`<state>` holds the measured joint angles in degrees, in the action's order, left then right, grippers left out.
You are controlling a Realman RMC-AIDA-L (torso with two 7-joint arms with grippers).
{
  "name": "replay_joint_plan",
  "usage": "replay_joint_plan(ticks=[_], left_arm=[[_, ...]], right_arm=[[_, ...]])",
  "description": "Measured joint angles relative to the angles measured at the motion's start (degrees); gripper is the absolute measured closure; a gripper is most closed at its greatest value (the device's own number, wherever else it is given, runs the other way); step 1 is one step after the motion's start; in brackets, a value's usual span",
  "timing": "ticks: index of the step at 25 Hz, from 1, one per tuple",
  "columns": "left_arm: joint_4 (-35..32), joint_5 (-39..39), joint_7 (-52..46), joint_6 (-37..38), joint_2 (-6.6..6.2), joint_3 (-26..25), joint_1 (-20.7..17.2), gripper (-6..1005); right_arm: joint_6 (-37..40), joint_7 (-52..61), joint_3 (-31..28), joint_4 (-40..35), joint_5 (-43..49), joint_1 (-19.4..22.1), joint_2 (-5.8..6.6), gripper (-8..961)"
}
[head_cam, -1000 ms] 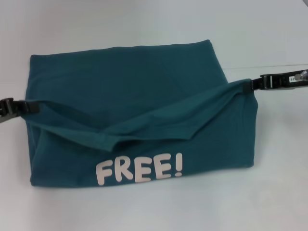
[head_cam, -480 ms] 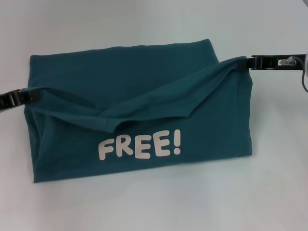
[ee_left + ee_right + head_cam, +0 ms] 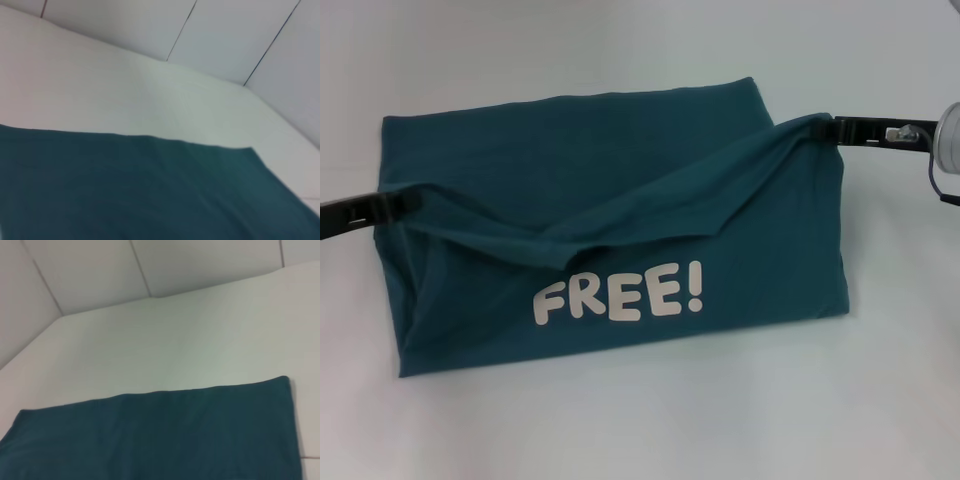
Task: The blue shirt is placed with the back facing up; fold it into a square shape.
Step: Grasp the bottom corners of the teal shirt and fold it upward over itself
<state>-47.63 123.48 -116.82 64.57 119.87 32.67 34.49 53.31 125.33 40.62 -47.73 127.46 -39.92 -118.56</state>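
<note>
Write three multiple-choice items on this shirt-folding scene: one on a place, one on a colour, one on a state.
1. Where does the right gripper hold the shirt?
A. at its right corner
B. at its middle
C. nowhere

2. What colour is the lettering?
A. yellow
B. white
C. black

3. How is the edge between the two grippers?
A. flat on the table
B. rolled into a tube
C. lifted and sagging in the middle

Answers: 1 A, its tips pinch the raised right corner. 2 B, "FREE!" is white on teal. 3 C, the left gripper and right one hold the ends up while the middle droops.
</note>
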Motion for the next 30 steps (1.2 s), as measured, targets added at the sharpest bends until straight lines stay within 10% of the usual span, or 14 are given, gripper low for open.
replay_joint_plan(ticks=[30], left_arm=[[5.53, 1.43, 2.48, -14.86, -0.41, 6.43, 3.03, 985]], right_arm=[[-14.91, -4.21, 0.33, 8.45, -3.93, -2.12, -0.3, 886]])
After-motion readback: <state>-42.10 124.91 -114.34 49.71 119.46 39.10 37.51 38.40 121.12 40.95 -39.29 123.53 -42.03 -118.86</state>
